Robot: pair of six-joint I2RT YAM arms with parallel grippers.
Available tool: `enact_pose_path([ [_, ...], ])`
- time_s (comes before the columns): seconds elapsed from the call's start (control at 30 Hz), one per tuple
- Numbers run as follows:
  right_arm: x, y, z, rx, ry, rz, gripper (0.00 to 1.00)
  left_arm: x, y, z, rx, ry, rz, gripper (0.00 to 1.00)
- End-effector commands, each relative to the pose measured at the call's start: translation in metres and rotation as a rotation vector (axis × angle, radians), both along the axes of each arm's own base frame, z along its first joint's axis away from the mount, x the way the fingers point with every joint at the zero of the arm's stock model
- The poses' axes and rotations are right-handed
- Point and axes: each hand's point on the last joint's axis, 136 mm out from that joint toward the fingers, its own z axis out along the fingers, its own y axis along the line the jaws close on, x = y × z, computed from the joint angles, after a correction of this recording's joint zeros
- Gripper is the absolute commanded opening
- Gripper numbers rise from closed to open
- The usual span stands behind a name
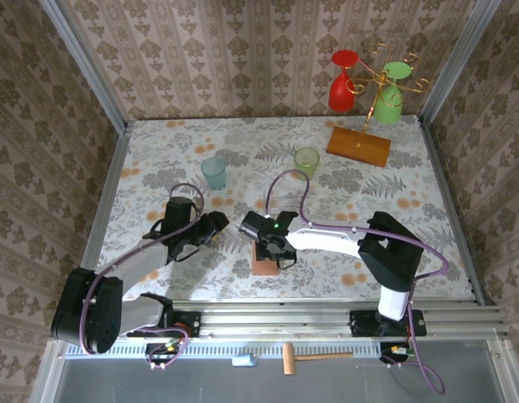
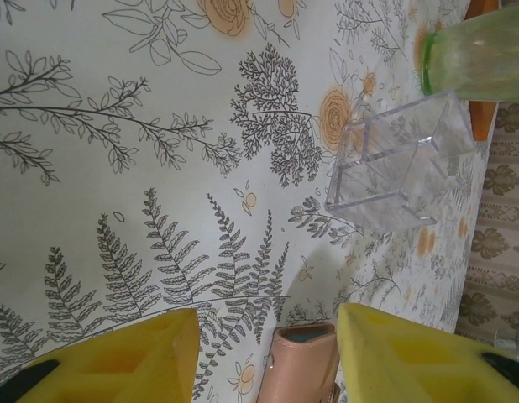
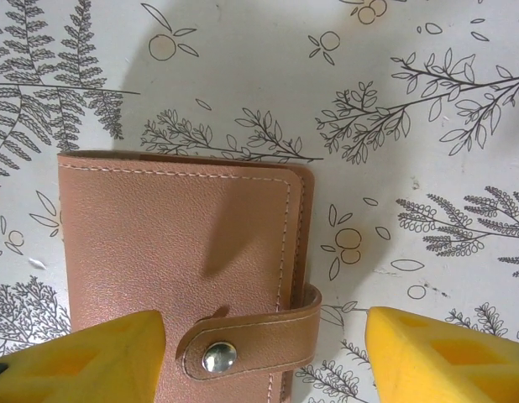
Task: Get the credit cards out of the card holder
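Note:
The card holder (image 3: 175, 243) lies flat and closed on the floral tablecloth, a salmon-pink wallet whose strap (image 3: 259, 336) is snapped shut with a metal stud. The credit cards are hidden inside it. My right gripper (image 3: 264, 353) hangs open just above it, one yellow finger (image 3: 83, 361) over the cover and the other beyond the strap's edge. From above, the holder (image 1: 261, 262) peeks out under that gripper (image 1: 272, 245). My left gripper (image 2: 266, 323) is open and holds nothing. One end of the holder (image 2: 306, 361) lies beyond its fingertips.
A clear plastic tray (image 2: 394, 164) stands on the cloth ahead of the left gripper, with a green cup (image 2: 486, 50) beyond it. A pale blue cup (image 1: 214, 172) and the green cup (image 1: 306, 159) stand mid-table. An orange stand base (image 1: 359, 145) with hanging glasses sits at the back right.

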Motion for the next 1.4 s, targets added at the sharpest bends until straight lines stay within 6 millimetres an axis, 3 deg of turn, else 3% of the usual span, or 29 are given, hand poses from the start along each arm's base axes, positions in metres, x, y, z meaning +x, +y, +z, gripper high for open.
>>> enact_pose_path([
  [0.0, 0.000, -0.013, -0.004, -0.063, -0.011, -0.039, 0.62, -0.001, 0.000, -0.001, -0.017, 0.007, -0.003, 0.48],
  [0.53, -0.002, -0.036, 0.010, -0.024, -0.043, -0.085, 0.40, 0.000, -0.003, -0.001, -0.019, 0.020, 0.003, 0.47],
  [1.37, -0.002, -0.033, -0.023, 0.228, 0.032, -0.164, 0.24, 0.002, -0.025, 0.000, 0.006, 0.025, -0.024, 0.47],
])
